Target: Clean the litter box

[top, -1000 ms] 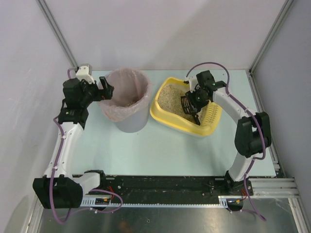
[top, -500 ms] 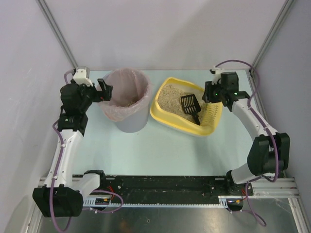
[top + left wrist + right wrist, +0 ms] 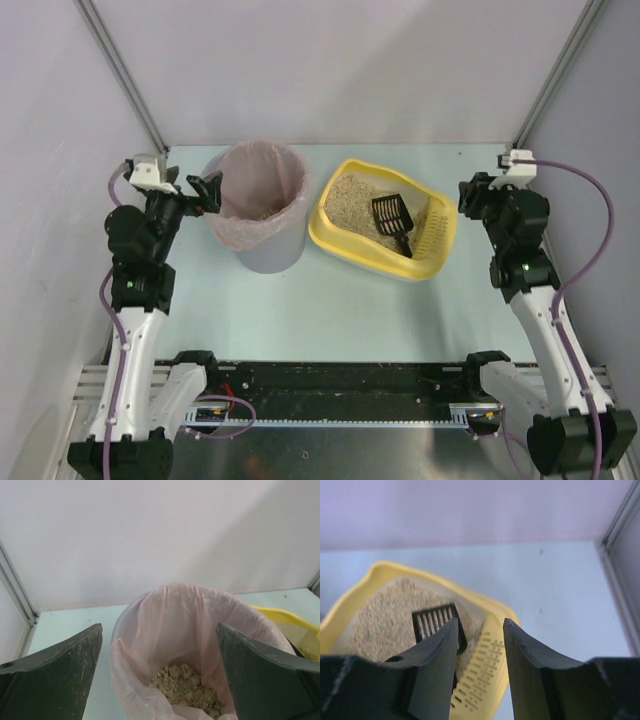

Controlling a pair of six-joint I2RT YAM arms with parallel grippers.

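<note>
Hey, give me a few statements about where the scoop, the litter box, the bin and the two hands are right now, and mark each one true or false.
1. The small black slotted scoop lies inside the shallow yellow plastic litter box. True.
2. The right hand is gripping the scoop. False: it holds nothing, its jaws are apart, and it is off to the box's right side.
3. The tall grey round bin with its pink bag liner holds clumps of litter. True.
4. The left hand is shut. False: it is wide open beside the bin's rim.
</note>
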